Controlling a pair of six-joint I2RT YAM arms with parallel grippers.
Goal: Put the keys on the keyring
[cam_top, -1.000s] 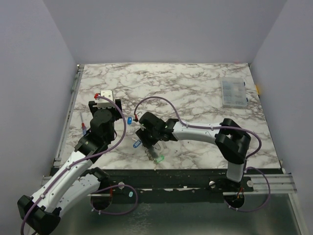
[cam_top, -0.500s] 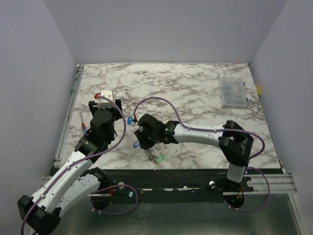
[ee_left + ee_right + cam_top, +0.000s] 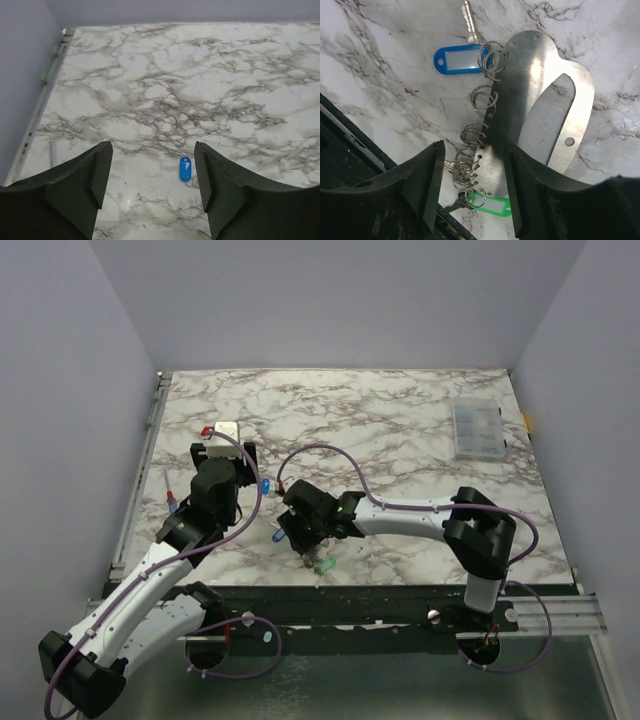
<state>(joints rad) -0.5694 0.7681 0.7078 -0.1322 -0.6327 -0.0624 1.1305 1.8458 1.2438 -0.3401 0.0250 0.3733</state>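
Note:
In the right wrist view the keyring (image 3: 545, 95) is a flat silvery plate with a long oval opening and several small split rings (image 3: 482, 97) along its left edge. A blue-tagged key (image 3: 457, 58) hangs on the top ring, and a green-tagged key (image 3: 492, 206) on the bottom one. My right gripper (image 3: 472, 185) is open, low over the rings and the plate edge. In the top view it (image 3: 300, 532) is near the front edge. My left gripper (image 3: 152, 175) is open and empty, above a second blue key (image 3: 184, 169). A dark key is visible by the bottom rings.
A clear compartment box (image 3: 475, 430) stands at the back right. A thin screwdriver with a red-and-blue handle (image 3: 172, 502) lies by the left rail (image 3: 150, 430). The table's front edge (image 3: 340, 586) runs just beyond the green key (image 3: 327, 566).
My right gripper has moved a little toward the front edge, down over the keyring. My left gripper has shifted slightly back and to the right.

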